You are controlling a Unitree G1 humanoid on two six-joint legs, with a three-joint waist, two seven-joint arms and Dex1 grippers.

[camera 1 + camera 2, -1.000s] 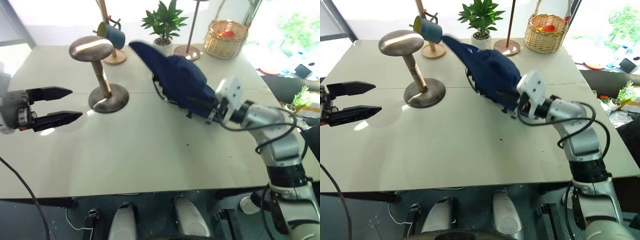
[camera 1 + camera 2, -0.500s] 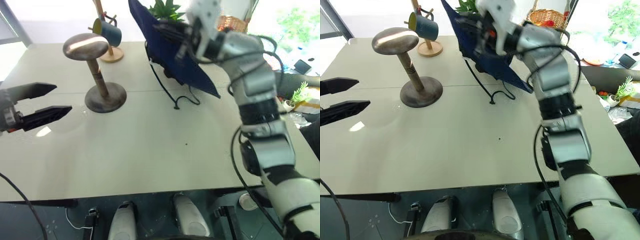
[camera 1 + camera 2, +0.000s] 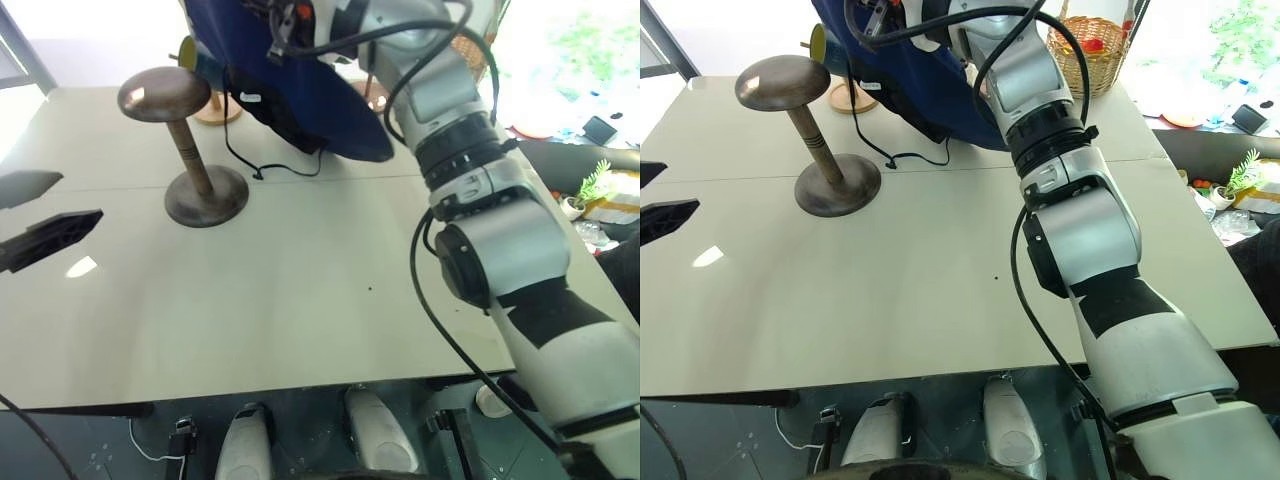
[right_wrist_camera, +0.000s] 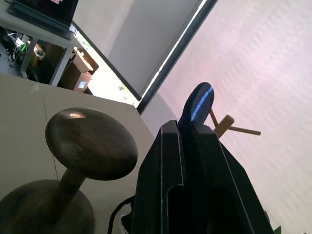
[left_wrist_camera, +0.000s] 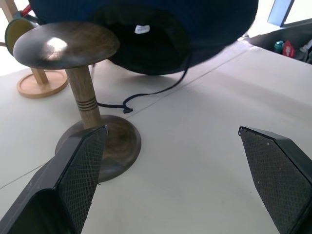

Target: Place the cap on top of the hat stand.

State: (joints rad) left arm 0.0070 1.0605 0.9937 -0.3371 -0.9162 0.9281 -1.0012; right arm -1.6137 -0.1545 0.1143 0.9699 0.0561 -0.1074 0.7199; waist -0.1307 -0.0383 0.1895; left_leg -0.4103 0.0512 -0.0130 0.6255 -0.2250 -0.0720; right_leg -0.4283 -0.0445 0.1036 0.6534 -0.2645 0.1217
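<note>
The navy cap [image 3: 300, 80] hangs high over the far side of the table, its wide brim spread and its open underside facing the stand. My right gripper [image 4: 183, 127] is shut on the brim's edge near the top of the head views [image 3: 285, 15]. The cap's thin cord [image 3: 268, 170] trails down onto the table. The bronze-brown hat stand [image 3: 160, 95] stands upright just left of the cap and lower than it, on its round base [image 3: 205, 197]. My left gripper [image 5: 171, 129] is open and holds nothing, at the table's left edge [image 3: 80, 196], pointing at the stand.
A wooden mug tree with a blue mug [image 3: 845, 95] stands behind the stand, partly hidden by the cap. A wicker basket [image 3: 1095, 50] sits at the far right. The beige table [image 3: 300, 300] stretches bare toward the near edge.
My right arm has lifted the cap well up and to the left, closer to the stand's top. My left gripper has drawn back a little toward the left edge.
</note>
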